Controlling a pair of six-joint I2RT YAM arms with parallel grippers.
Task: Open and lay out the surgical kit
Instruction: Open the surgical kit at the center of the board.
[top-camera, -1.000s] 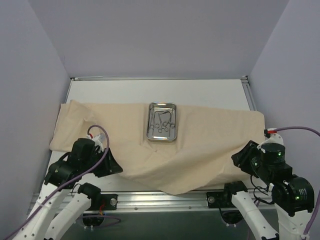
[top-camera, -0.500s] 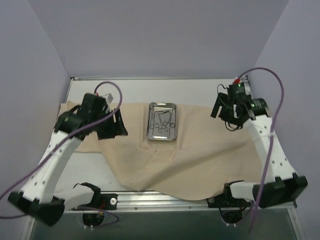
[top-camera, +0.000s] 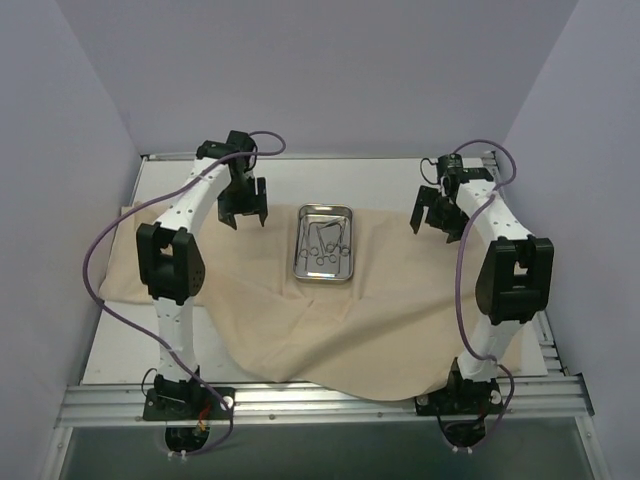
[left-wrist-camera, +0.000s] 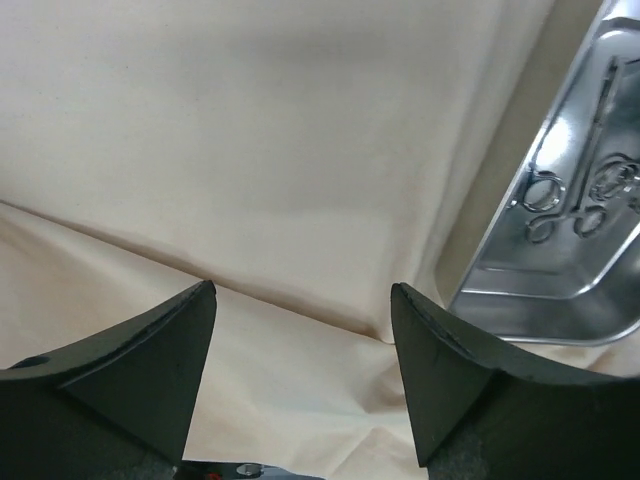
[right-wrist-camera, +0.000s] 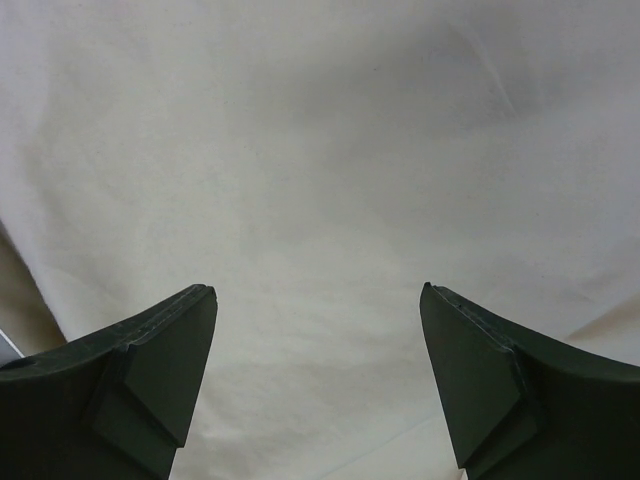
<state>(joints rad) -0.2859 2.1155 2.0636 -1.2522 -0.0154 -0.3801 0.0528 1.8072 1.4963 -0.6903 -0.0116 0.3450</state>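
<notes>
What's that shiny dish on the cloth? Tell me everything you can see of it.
It is a rectangular steel tray with rounded corners, a raised rim and a mirror-bright finish. It sits flat on the beige cloth, toward its far edge. Small silver ring-handled forceps lie inside, overlapping; nothing else touches it.

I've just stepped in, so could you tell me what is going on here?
Two robot arms hang over a beige cloth spread on the table, the left pincer and right pincer either side of a steel tray. Both pincers are open and hold nothing. The forceps lie in the tray, not yet laid out.
</notes>
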